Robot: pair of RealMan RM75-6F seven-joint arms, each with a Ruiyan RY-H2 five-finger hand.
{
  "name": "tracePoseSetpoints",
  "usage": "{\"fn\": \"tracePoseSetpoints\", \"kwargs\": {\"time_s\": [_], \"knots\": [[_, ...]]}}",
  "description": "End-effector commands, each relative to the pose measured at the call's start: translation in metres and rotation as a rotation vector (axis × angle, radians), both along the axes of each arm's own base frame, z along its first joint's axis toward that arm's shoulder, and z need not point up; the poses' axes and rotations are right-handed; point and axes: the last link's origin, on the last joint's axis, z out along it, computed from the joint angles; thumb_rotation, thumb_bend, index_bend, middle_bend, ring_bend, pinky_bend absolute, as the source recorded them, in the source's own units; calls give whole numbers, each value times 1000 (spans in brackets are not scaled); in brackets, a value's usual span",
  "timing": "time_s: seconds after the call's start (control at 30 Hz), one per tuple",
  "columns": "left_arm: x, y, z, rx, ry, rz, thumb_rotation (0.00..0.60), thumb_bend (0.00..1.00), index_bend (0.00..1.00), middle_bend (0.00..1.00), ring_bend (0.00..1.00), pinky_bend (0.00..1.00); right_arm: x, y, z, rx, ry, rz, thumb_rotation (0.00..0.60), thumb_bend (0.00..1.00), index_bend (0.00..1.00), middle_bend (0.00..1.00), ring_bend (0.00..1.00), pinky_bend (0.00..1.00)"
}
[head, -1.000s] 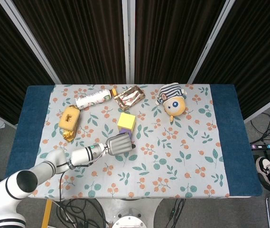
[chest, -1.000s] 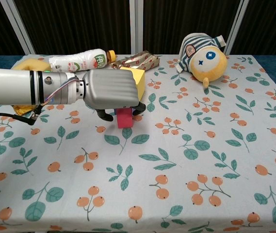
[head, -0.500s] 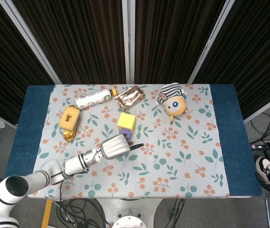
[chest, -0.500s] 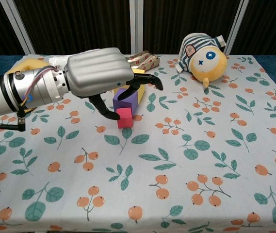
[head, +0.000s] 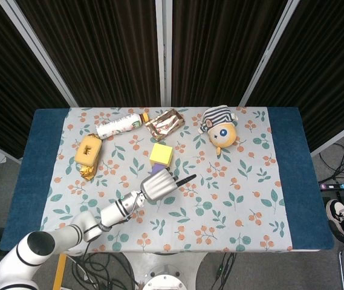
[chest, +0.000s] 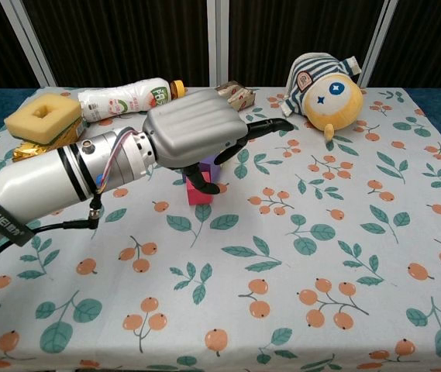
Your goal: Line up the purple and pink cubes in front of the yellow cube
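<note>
My left hand (chest: 197, 136) hovers with fingers spread, gripping nothing, over the purple cube (chest: 209, 166) and pink cube (chest: 197, 192), which sit in a row before the yellow cube (head: 161, 155).

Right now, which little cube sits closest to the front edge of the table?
The small pink cube. It sits nearest the front edge, below the left hand. The purple cube and big yellow cube sit farther back.

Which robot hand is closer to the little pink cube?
Left. The left hand hovers right over the pink cube, holding nothing. The right hand isn't visible in either view.
</note>
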Motion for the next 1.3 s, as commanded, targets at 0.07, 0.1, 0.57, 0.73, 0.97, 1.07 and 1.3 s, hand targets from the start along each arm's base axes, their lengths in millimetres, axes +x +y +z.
{"fn": "tracePoseSetpoints", "kwargs": {"time_s": [0.07, 0.1, 0.57, 0.73, 0.97, 1.07, 1.3], "knots": [[-2, -1, -3, 17, 14, 3, 600, 0, 89, 768, 786, 727, 0, 0, 1, -2, 0, 0, 600, 139, 0, 50, 1, 130], [-3, -3, -4, 12, 13, 3, 600, 0, 89, 768, 786, 728, 0, 0, 0, -1, -1, 0, 600, 139, 0, 50, 2, 130], [-16, -4, -10, 61, 120, -42, 600, 0, 88, 768, 787, 728, -1, 1, 1, -3, -4, 1, 600, 139, 0, 50, 2, 131], [-23, -1, -9, 83, 142, -48, 600, 0, 88, 768, 786, 728, 0, 2, 1, -3, -2, 5, 600, 139, 0, 49, 3, 133], [-30, 2, -5, 103, 149, -49, 600, 0, 88, 768, 787, 728, 1, 1, 0, -2, 0, 9, 600, 139, 0, 50, 3, 134], [-32, 4, -4, 108, 154, -49, 600, 0, 88, 768, 786, 728, 2, 2, 0, -2, 0, 7, 600, 138, 0, 50, 3, 135], [-35, 6, -4, 124, 175, -65, 600, 0, 89, 768, 785, 728, 2, 2, 0, -4, 3, 6, 600, 139, 0, 50, 3, 135]]}}
